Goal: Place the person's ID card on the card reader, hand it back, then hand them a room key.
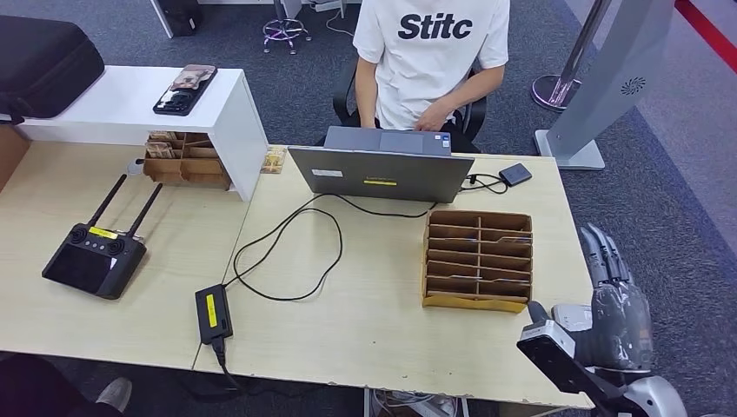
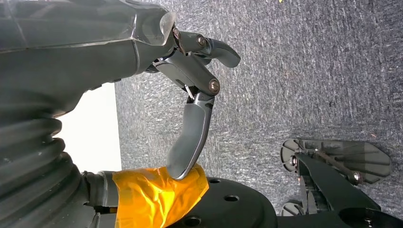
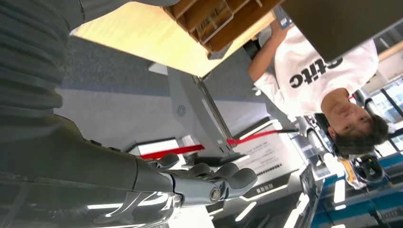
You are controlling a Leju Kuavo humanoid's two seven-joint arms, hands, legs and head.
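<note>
A person in a white T-shirt (image 1: 432,52) sits behind the table with both hands off a laptop's keyboard. A small black card reader (image 1: 514,174) lies at the table's far right, wired to the laptop. Nearer me stands a brown slotted organizer (image 1: 478,259) with thin cards in some slots. My right hand (image 1: 613,295) hovers off the table's right edge beside the organizer, fingers stretched forward and holding nothing; the right wrist view shows the same hand (image 3: 209,183) empty, with the organizer (image 3: 216,21) beyond it. My left hand (image 2: 190,95) hangs over grey carpet, fingers apart, empty.
An open grey laptop (image 1: 382,174) stands mid-table with a looping black cable to a power brick (image 1: 214,311). A black controller with antennas (image 1: 94,258) lies left. A white shelf (image 1: 235,113) carries phones, with a second organizer (image 1: 184,159) under it. A grey kiosk stand (image 1: 608,87) is right.
</note>
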